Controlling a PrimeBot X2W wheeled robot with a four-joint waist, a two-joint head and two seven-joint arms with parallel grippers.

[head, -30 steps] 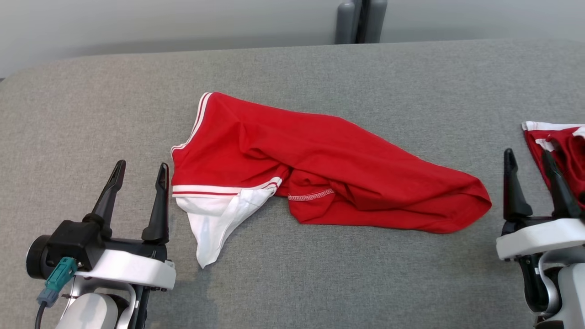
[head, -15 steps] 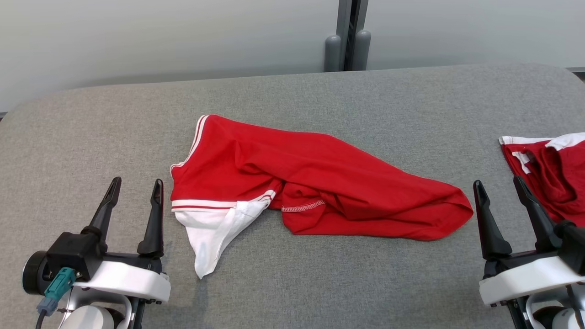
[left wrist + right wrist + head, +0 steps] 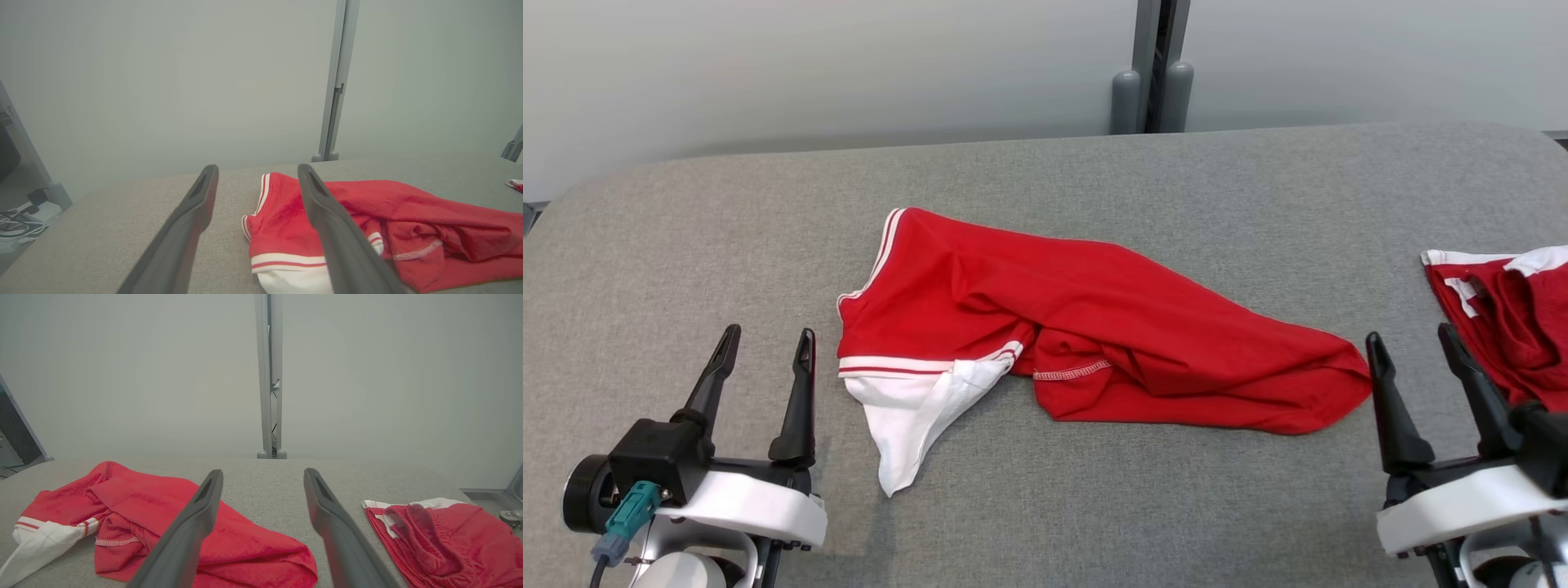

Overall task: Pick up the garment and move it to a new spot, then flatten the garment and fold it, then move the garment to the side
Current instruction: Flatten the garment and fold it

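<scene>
Garment [image 3: 1111, 327] lengthwise left to right

The head view looks forward and down from above onto the grey table [image 3: 1094, 171], far enough back to take in nearly its whole width. The left gripper [image 3: 769, 331] sits at the lower left of the frame, the right gripper [image 3: 1409, 333] at the lower right, and the wall with its grey post [image 3: 1152, 65] runs along the top.

The left wrist view sits low, close above the tabletop, and faces the wall along its own fingers [image 3: 192, 216]. The post stands right of centre.

The right wrist view is equally low and faces the same wall, with the post at centre.

All three views share the table, the post and the red garment [image 3: 1111, 327]. The head and right wrist views also share a second red garment [image 3: 1519, 327] at their right side.
</scene>
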